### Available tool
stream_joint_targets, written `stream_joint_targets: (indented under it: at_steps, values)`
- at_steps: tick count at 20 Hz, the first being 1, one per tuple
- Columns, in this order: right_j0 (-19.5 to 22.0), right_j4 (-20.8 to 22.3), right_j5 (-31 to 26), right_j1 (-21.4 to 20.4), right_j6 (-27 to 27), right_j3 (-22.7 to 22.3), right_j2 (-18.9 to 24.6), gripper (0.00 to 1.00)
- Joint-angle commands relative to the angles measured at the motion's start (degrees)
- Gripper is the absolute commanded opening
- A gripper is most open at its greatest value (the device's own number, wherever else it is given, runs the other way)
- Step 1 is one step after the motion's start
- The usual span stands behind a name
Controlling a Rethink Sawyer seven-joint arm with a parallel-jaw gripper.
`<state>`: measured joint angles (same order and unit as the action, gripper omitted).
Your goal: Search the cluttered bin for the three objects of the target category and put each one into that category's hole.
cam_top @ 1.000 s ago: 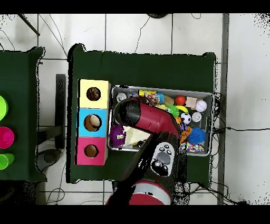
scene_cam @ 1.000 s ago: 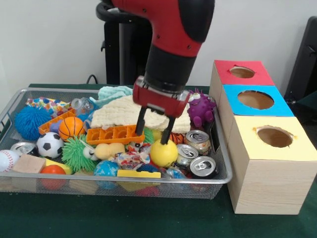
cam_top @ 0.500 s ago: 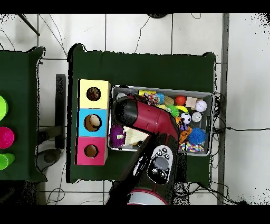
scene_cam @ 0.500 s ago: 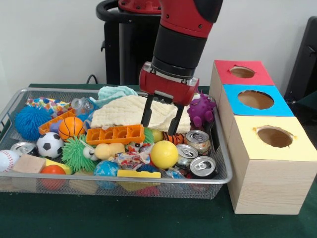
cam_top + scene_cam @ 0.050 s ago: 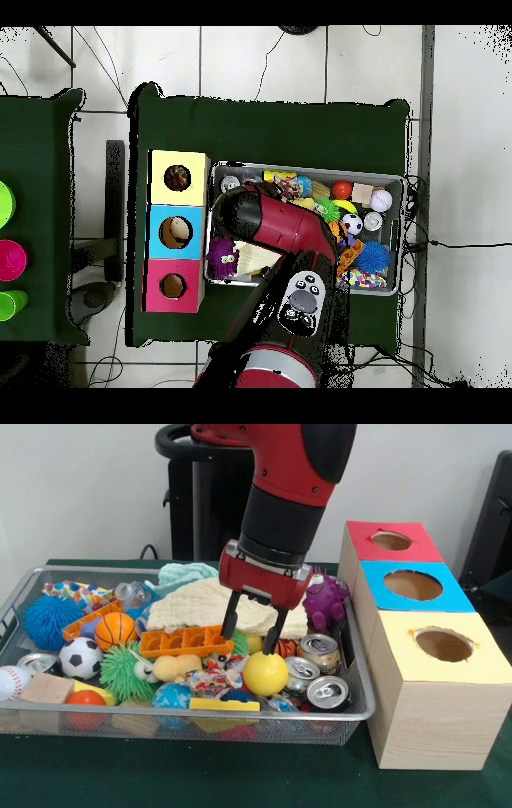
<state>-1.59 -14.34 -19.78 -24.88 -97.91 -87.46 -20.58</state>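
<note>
So the wire mesh bin is packed, and I'll use the yellow ball as the reference point since it sits right near the front rim. The gripper hangs just above and slightly behind that ball, fingers spread apart with nothing between them, pointing down at a slight tilt. Three drink cans stand upright with tops facing up right beside the ball, toward the boxes: one can touching-close, another can nearer the front rim, a third can behind them. A fourth silver can is way over at the opposite end. Behind the ball is an orange tray lying lengthwise across the bin, then a cream cloth, and a purple spiky toy in the back corner. Beside the bin are three boxes in a row: yellow-topped box, blue-topped box, red-topped box, each with a round hole on top.
</note>
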Motion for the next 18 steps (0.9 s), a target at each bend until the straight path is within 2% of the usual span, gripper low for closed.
stream_joint_targets:
  at_steps: [1, 6, 12, 18]
  values:
    - [0.8, -1.0, 3.3, 4.6, -13.0, -0.6, 2.2, 1.00]
    - [2.2, -0.8, 5.9, 6.6, -12.3, 0.0, 2.6, 1.00]
    - [4.2, -0.7, 7.4, 9.4, -10.7, 3.2, 3.0, 1.00]
    - [4.5, -0.9, 9.5, 10.7, -11.1, 4.6, 2.6, 1.00]
